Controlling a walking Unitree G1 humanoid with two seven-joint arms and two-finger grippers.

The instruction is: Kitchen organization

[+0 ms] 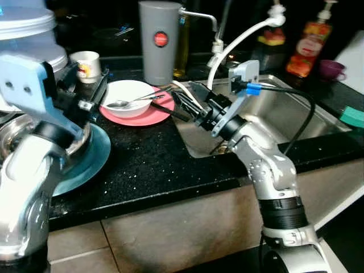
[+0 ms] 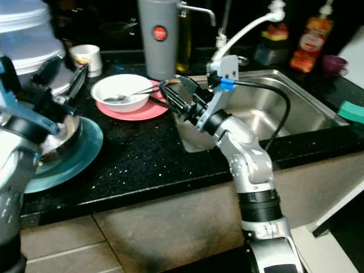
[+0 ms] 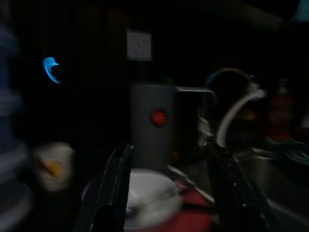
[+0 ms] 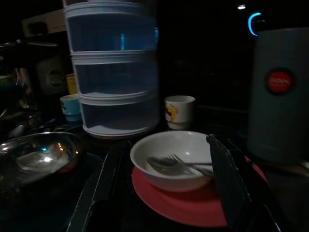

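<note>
A white bowl [image 1: 128, 96] holding a spoon and a fork [image 4: 176, 164] sits on a pink plate [image 1: 151, 116] on the black counter. My right gripper [image 1: 165, 98] reaches from the sink side, open, its fingertips in the air short of the bowl and plate. In the right wrist view the two fingers [image 4: 104, 188] flank the bowl [image 4: 164, 150] without holding it. My left gripper [image 1: 85, 85] hovers open above a steel bowl [image 1: 17, 136] that rests on a teal plate [image 1: 94, 159]. It points toward the white bowl [image 3: 149, 193].
A grey jug [image 1: 160, 40] stands behind the pink plate, a small printed cup [image 1: 86, 63] to its left. Stacked white containers [image 1: 28, 34] fill the back left. The steel sink [image 1: 284, 114] with a white tap [image 1: 244, 34] lies right; bottles [image 1: 310, 42] stand behind it.
</note>
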